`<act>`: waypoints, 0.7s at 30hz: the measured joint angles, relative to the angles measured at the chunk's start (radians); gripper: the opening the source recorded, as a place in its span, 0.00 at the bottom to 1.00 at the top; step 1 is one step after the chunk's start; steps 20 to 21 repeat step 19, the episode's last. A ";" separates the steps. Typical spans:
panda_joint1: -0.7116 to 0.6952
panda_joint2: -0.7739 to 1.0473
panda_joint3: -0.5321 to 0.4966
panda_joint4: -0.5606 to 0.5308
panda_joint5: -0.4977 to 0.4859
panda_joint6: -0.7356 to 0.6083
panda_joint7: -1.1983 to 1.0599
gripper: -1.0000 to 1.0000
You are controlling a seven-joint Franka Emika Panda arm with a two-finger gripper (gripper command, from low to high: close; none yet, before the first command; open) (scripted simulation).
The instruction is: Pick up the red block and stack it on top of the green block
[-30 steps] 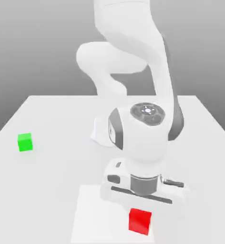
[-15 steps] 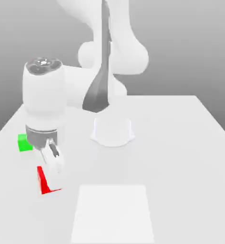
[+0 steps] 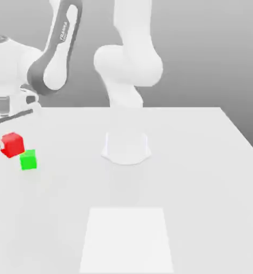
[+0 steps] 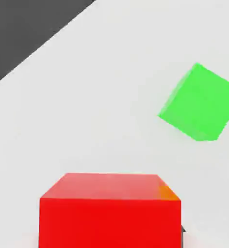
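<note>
Wide white table (image 3: pixel 193 176) under the arm. At the exterior view's far left, gripper (image 3: pixel 5 145) clamped on the red block (image 3: pixel 12 144), lifted off the table. Green block (image 3: pixel 28 160) on the table, just right of and below the red one, apart.

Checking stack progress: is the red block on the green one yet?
No. The red block hangs beside the green block, held off the table.
</note>
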 joint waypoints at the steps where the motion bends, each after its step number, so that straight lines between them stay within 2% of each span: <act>1: -0.028 -0.010 -0.019 -0.011 0.008 0.000 0.027 0.00; 5: -0.092 -0.014 -0.081 -0.042 0.057 0.019 0.085 0.00; 11: -0.041 0.100 -0.110 -0.038 0.193 0.124 -0.001 0.00; 16: -0.006 0.219 -0.101 -0.038 0.348 0.231 -0.109 0.00; 17: -0.013 0.243 -0.088 -0.038 0.381 0.253 -0.132 1.00; 21: -0.013 0.243 -0.088 -0.038 0.381 0.253 -0.132 1.00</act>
